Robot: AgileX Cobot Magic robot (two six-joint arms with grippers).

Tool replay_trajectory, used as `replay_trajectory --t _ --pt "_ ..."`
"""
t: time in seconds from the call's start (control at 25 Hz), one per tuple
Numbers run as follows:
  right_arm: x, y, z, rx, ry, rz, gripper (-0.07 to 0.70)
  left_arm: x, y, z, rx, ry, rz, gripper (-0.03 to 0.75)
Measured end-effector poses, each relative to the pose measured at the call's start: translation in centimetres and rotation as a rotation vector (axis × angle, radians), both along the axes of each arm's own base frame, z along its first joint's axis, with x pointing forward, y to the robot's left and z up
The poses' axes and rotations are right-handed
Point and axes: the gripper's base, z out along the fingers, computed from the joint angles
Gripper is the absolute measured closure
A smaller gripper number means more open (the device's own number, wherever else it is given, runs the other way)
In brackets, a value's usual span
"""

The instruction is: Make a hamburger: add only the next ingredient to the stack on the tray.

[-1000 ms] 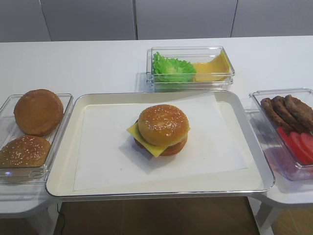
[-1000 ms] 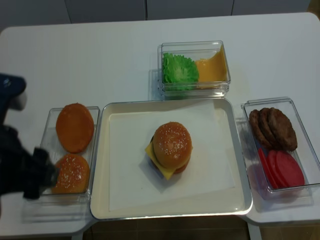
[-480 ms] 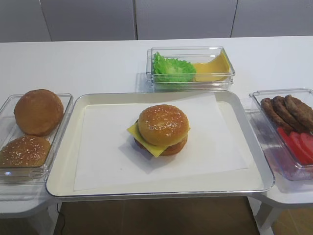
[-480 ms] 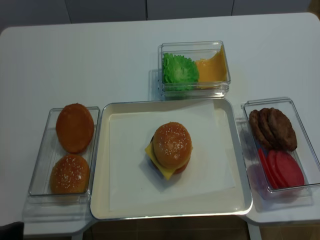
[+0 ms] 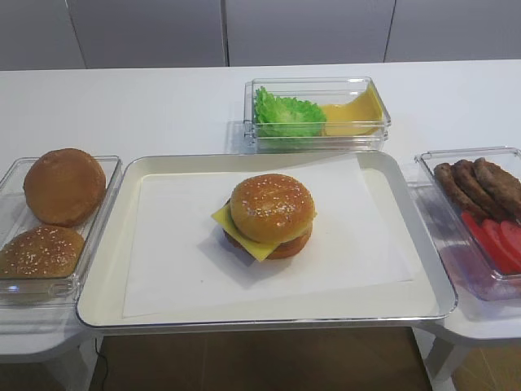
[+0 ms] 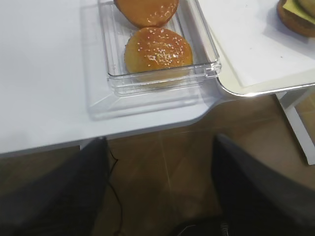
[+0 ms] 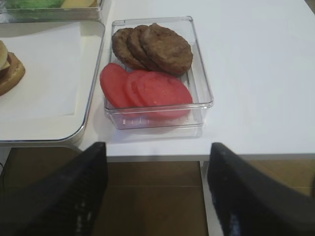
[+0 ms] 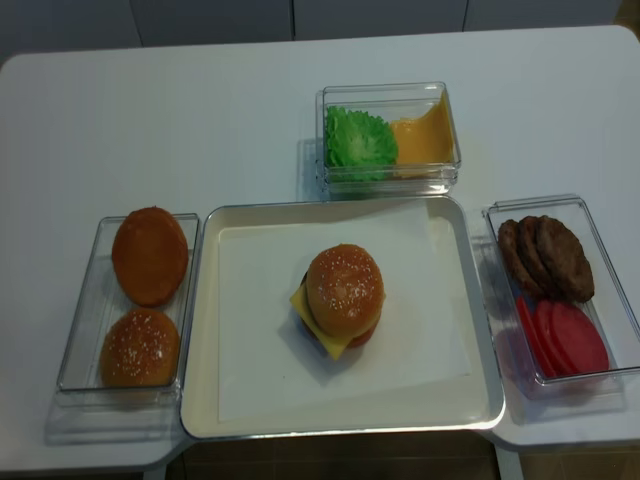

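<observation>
My left gripper (image 6: 160, 196) stands wide open and empty at the bottom of its wrist view, below the box (image 6: 206, 51) of spare buns, and my right gripper (image 7: 155, 194) gapes empty too. At frame centre, the seeded bun top (image 8: 345, 289) sits on the stack (image 8: 335, 335) on the tray (image 8: 480, 400)

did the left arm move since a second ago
Yes. It was over the left bun box in the overhead view, then withdrew toward the near table edge and out of that view. Left gripper now hangs open off the table edge.
</observation>
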Motion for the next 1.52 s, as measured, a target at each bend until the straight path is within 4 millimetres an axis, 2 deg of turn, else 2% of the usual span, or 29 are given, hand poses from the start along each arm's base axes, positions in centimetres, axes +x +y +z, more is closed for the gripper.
replay_trajectory --t 0.32,0.96,1.36,1.52 --pt "0.0 0.0 0.0 -0.001 0.0 0.0 0.133 -1.4 0.4 -2.2 -0.016 -0.052 0.003 0.233" --pt "0.0 0.0 0.0 0.0 -0.001 0.0 0.133 -0.7 -0.4 -2.7 0.049 -0.108 -0.139 0.246" --pt "0.0 0.0 0.0 0.0 -0.001 0.0 0.133 -0.7 -0.5 -2.7 0.045 -0.111 -0.155 0.262" --pt "0.0 0.0 0.0 0.0 -0.001 0.0 0.133 -0.7 -0.6 -2.7 0.046 -0.111 -0.107 0.263"
